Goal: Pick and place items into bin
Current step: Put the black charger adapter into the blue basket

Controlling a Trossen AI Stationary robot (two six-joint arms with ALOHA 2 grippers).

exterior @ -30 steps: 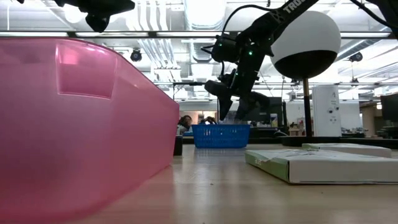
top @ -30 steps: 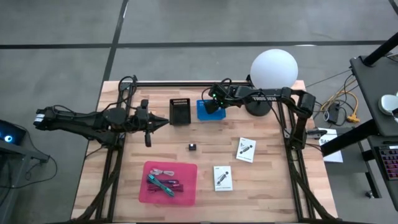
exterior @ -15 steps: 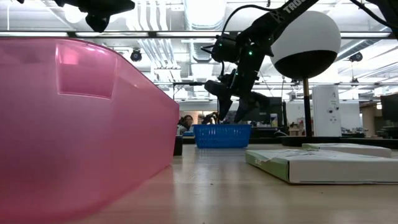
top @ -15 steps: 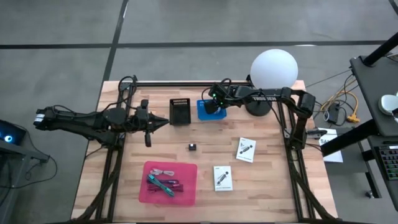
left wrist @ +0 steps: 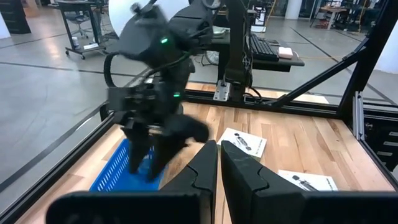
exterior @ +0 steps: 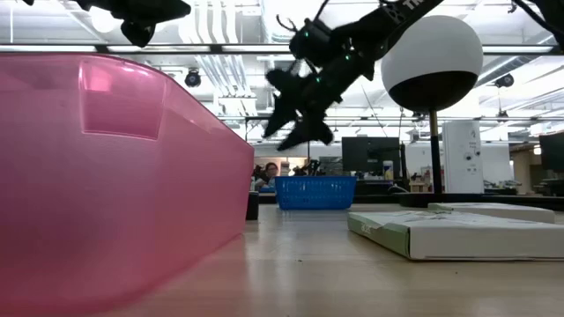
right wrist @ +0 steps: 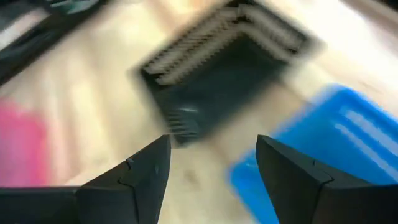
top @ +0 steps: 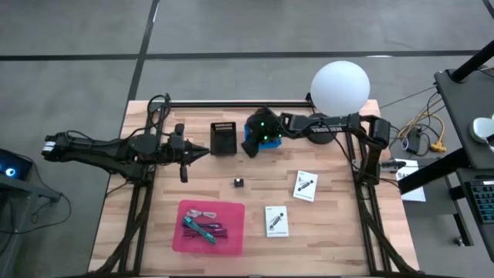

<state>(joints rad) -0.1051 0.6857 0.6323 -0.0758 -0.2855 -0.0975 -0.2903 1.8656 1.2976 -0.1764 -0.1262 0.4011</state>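
My right gripper hangs open and empty in the air beside the blue basket. Its wrist view shows its open fingers over the gap between the black basket and the blue basket. My left gripper is shut and waits left of the black basket. A tiny black cube lies on the table. Two white cards lie flat. The pink tray holds a purple strap, a maroon cable and a teal tool. The lavender cube is hidden.
A white globe lamp stands at the far right corner behind the right arm. The black frame rails run along the table's left, right and far edges. Bare wood lies between the cube, the cards and the near edge. A person shows far off in the room behind the table.
My right gripper has swung away from above the blue basket toward the table's left and near side and risen, tipping as it went; its wrist picture is blurred by the motion. The left arm and the items on the table have kept still.
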